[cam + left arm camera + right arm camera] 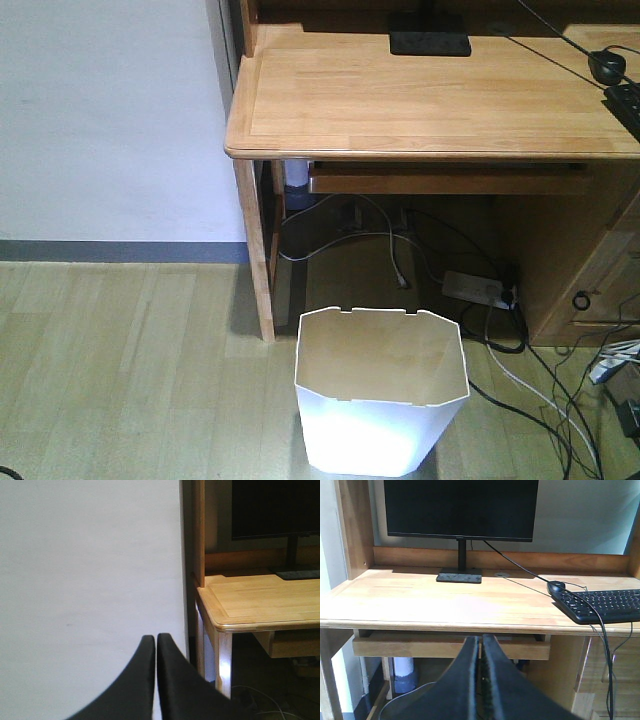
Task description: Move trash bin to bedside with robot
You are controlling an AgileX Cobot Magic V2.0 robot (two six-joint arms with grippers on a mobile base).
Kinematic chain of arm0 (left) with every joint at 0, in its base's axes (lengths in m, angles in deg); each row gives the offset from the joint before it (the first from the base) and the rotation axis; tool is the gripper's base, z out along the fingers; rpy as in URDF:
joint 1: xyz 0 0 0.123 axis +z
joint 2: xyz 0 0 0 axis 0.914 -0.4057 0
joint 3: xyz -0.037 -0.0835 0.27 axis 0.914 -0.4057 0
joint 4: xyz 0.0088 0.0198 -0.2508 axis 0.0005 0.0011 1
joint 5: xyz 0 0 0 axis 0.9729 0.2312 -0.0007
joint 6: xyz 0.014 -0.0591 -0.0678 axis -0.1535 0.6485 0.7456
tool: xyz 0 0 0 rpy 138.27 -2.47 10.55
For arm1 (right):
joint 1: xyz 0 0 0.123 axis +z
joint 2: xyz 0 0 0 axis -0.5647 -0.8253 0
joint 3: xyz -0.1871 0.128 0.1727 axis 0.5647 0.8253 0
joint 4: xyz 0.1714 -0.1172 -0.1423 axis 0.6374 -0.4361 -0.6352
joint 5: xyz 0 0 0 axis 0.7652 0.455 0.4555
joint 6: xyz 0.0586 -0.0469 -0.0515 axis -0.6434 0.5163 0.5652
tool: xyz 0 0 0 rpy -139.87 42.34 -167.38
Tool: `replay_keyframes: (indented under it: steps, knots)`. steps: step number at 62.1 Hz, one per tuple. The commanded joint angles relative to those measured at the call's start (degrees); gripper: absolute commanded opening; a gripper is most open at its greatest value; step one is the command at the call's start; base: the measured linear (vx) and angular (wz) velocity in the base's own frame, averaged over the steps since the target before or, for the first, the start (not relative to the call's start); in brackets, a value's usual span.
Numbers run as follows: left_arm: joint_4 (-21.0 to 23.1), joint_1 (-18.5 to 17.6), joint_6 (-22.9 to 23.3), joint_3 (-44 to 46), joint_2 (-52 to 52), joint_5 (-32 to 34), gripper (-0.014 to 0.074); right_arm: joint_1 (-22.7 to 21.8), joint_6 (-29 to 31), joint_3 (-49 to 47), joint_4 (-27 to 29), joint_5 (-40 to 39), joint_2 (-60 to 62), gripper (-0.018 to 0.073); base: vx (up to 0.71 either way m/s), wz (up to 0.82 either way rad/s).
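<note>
The white trash bin (381, 385) stands upright on the wooden floor in the front view, just in front of the desk's left leg, cream inside and empty. No arm or gripper shows in that view. My left gripper (152, 638) is shut with nothing between its fingers, pointing at a plain white wall beside the desk corner. Above desktop height, my right gripper (481, 638) is shut and empty, facing the desk's front edge. The bedside is out of view.
A light wooden desk (430, 100) carries a monitor (460, 507), keyboard (605, 605) and mouse (606, 65). Under it lie a power strip (478, 288) and loose floor cables (545, 395) to the bin's right. The white wall (100, 120) is at left.
</note>
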Motion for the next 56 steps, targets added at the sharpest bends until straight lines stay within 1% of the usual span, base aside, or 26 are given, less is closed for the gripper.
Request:
replay_keyframes:
  steps: [1, 56]
  knots:
    - [0.54, -0.35, 0.79, -0.67, 0.43, 4.23, -0.0006, 0.02, 0.00, -0.02, -0.33, -4.68, 0.66, -0.0008, 0.00, 0.00]
    - [0.54, -0.35, 0.79, -0.67, 0.43, 4.23, -0.0006, 0.02, 0.00, -0.02, -0.33, -4.50, 0.66, -0.0008, 0.00, 0.00]
